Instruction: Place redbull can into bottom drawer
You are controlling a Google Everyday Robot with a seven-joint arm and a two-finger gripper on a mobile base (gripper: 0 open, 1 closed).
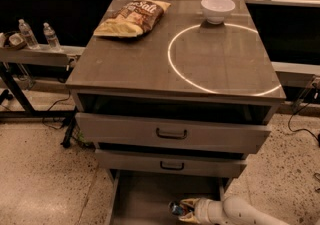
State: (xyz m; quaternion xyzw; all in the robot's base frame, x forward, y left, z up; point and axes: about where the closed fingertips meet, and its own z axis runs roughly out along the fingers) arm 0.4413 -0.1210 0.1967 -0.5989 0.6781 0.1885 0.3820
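The bottom drawer [145, 196] is pulled out at the foot of the cabinet, showing its flat grey floor. My gripper [184, 210] reaches in from the lower right, low over the drawer floor near its front right. It is opening around the redbull can [175, 209], whose blue-and-silver end sticks out to the left of the fingers. The can lies roughly sideways, just above or on the drawer floor; I cannot tell which.
Two upper drawers with dark handles [171, 134] stand slightly open above. On the cabinet top lie a chip bag [132, 17] and a white bowl [217, 9]. Two water bottles [37, 35] stand on a shelf at left. Cables run along the floor on both sides.
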